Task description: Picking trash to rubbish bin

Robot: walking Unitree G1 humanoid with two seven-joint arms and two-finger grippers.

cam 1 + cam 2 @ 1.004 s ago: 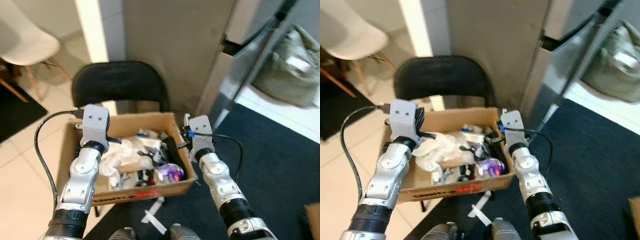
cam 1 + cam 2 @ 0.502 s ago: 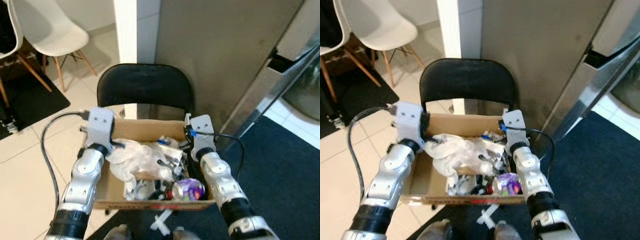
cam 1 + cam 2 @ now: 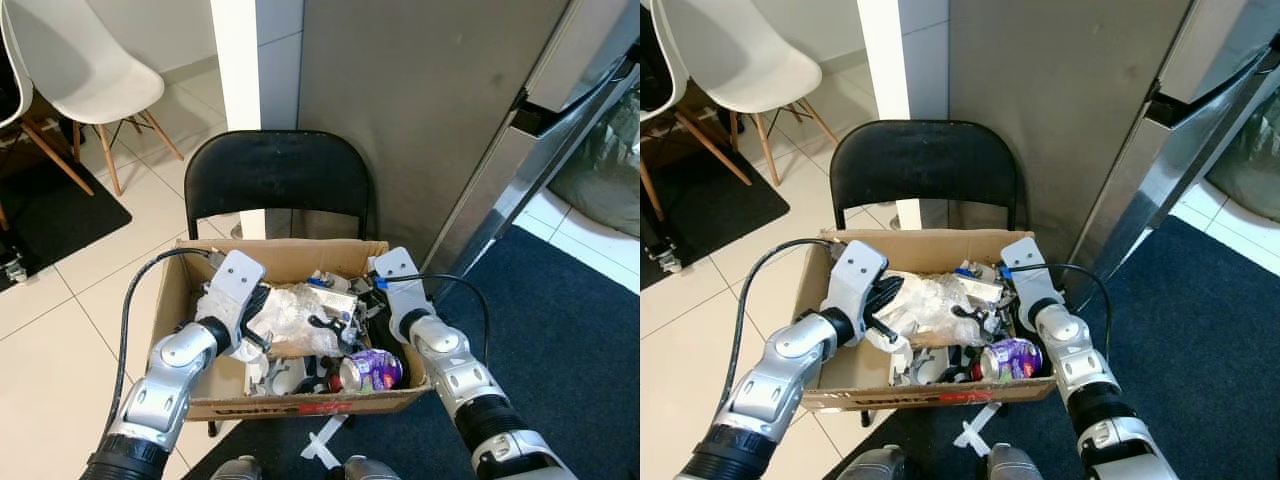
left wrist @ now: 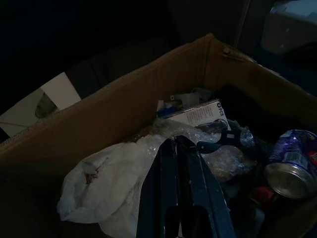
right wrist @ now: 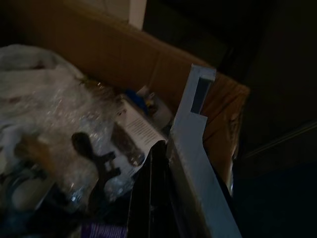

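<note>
From the left eye view, an open cardboard box [image 3: 180, 290] sits on the seat of a black folding chair [image 3: 278, 178] that stands against a grey panel. The box is crowded with trash: a crumpled white plastic bag [image 3: 295, 312] near its middle, a small white printed carton [image 3: 335, 297] toward the far wall, a purple drink can [image 3: 372, 369] lying on its side at the near right corner, and dark bits too tangled to name. A red-printed label runs along the box's near wall. The left gripper [image 3: 262, 320] reaches in over the left wall, its tip down among the white plastic. The right gripper [image 3: 372, 300] is at the box's right wall. A white chair [image 3: 85, 75] stands on the pale tiles at the far left, and a white strip of litter [image 3: 322, 443] lies on the dark carpet just before the box.

The right eye view gives the same scene; the can [image 3: 1012, 357] lies just beside the right forearm.

In the left wrist view, dim, the two black fingers [image 4: 171, 198] lie pressed together with no gap, their tips against the white bag [image 4: 109, 183]; whether any plastic is pinched between them cannot be told. Beyond are the printed carton [image 4: 198, 113], some clear crinkled film, and the can's silver end [image 4: 290, 173].

In the right wrist view, very dark, one black finger [image 5: 151, 198] lies against a pale flat strip [image 5: 190, 148] beside the box wall; I cannot tell how far the fingers are parted. The carton [image 5: 138, 131] and clear film lie ahead.
</note>
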